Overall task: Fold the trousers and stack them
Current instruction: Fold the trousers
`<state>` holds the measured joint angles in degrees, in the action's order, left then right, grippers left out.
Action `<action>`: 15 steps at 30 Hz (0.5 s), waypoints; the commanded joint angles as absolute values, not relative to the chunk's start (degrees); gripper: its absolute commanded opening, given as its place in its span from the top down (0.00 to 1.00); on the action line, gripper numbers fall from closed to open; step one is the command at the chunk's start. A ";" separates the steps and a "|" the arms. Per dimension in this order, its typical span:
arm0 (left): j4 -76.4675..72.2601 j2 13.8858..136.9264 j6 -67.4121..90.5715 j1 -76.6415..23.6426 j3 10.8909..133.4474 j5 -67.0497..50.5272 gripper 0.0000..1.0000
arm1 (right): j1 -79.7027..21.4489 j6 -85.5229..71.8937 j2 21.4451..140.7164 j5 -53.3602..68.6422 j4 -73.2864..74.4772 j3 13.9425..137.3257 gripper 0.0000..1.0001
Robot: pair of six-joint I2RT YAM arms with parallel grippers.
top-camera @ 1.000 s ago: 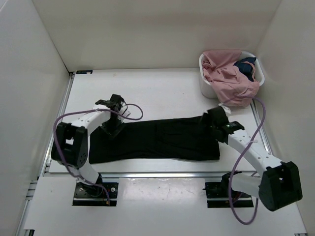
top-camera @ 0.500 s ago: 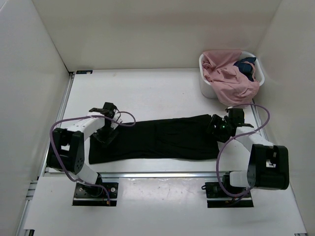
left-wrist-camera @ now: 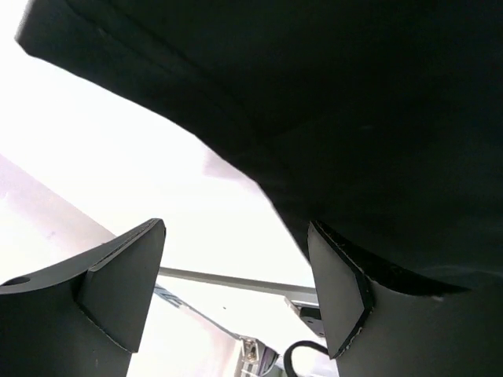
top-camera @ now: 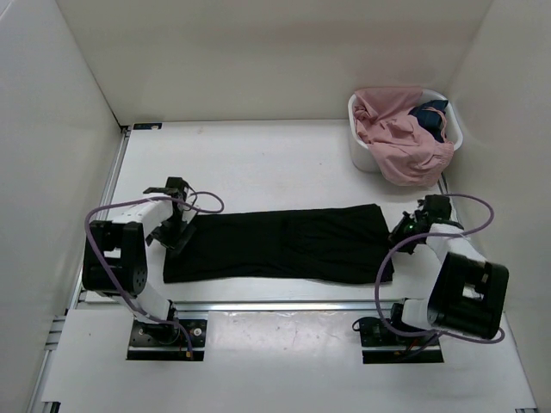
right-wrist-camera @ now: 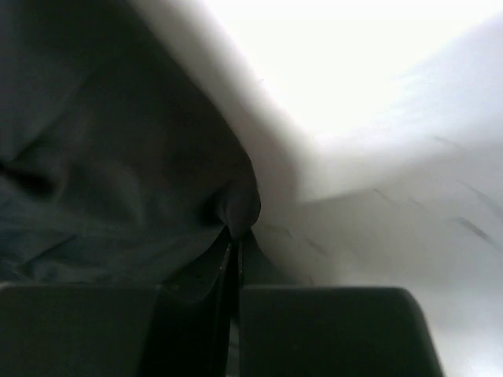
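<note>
- Left fingers point(top-camera: 175, 225): low at the left end of the trousers. In the wrist view they point(left-wrist-camera: 118, 290) stand wide apart and hold nothing, and the cloth's edge reaches one finger only.
  - Handling: this end probably needs gripping next. Slide further onto the cloth, so every layer lies between the fingers, before closing.
- Trousers point(top-camera: 284, 245): black and soft, laid flat as one long band across the near half of the counter point(top-camera: 258, 163), between the two arms. They are not yet folded end to end and not yet stacked. Which end is the waist cannot be told.
  - Handling: keep the band lightly taut between the ends. The soft cloth is likely to sag and wrinkle if one end is lifted alone.
- Right fingers point(top-camera: 405, 231): at the right end of the trousers. In the wrist view they point(right-wrist-camera: 314, 330) are closed to a thin slit, with a small tuck of black cloth pinched at the tips.
  - Handling: the hold looks shallow, so a hard pull could slip it free.
- Basket point(top-camera: 360, 155): at the far right corner, well apart from the trousers. It holds a pink garment point(top-camera: 396, 138) draped over the rim and a blue garment point(top-camera: 430, 116).
  - Handling: neither garment belongs to this job.
- Fold: raise both ends together, carry one over the other and line up the edges before letting go.
</note>
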<state>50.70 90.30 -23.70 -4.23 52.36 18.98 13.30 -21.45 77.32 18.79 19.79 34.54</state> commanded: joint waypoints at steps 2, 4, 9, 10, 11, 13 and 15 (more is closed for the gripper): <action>49.83 92.98 -22.59 -7.82 56.68 15.74 0.16 | 14.41 -19.60 67.95 7.57 36.96 46.89 1.00; 49.83 95.00 -21.97 -9.48 59.13 13.02 0.16 | 13.28 -20.12 64.79 4.76 43.46 51.83 1.00; 49.83 100.27 -21.36 -16.94 64.06 5.47 0.16 | -1.99 -26.60 64.42 -10.67 54.12 69.14 1.00; 49.83 102.46 -20.66 -18.18 66.07 4.93 0.16 | -5.85 -28.20 65.29 -13.51 55.62 71.52 1.00; 49.83 103.52 -20.65 -19.24 67.05 4.14 0.16 | -14.59 -29.87 67.74 -16.41 58.42 73.89 1.00; 49.83 105.55 -20.65 -21.43 68.99 1.16 0.16 | -27.60 -35.12 71.17 -22.21 61.33 81.10 1.00; 49.83 108.27 -20.65 -21.97 71.53 -1.22 0.16 | -34.51 -38.22 77.93 -25.22 64.68 87.50 1.00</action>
